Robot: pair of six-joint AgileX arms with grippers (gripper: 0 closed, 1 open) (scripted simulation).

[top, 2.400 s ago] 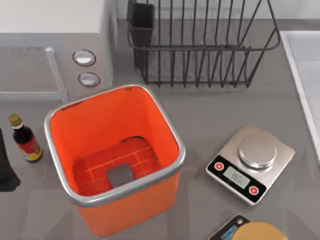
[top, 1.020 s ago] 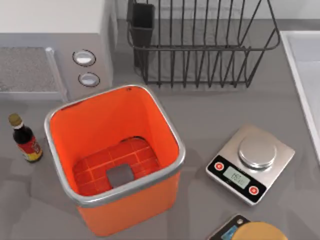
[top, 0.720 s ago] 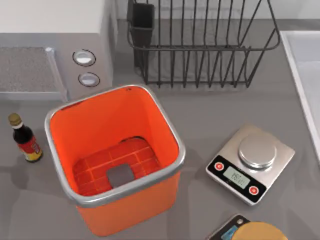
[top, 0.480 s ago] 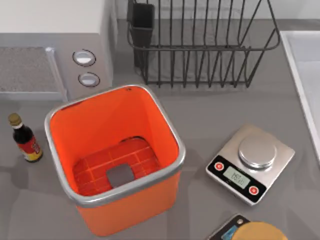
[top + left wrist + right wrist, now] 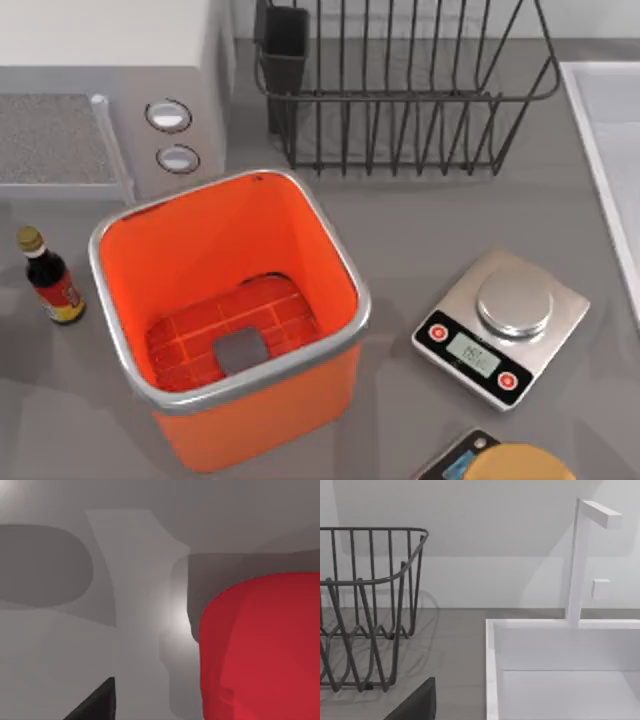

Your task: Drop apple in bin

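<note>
Red apple (image 5: 260,650) beside dark left fingers (image 5: 95,704)

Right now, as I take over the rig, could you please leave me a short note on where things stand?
Left hand: a dark tip shows in the left wrist view, close over the red apple on the grey table; grip cannot be told.
Right hand: idle, facing the wire rack and white sink.
Bin: standing mid-table, with no apple on its floor.
Done: nothing dropped yet.
Left: grasp the apple, carry it over the bin, release.
</note>
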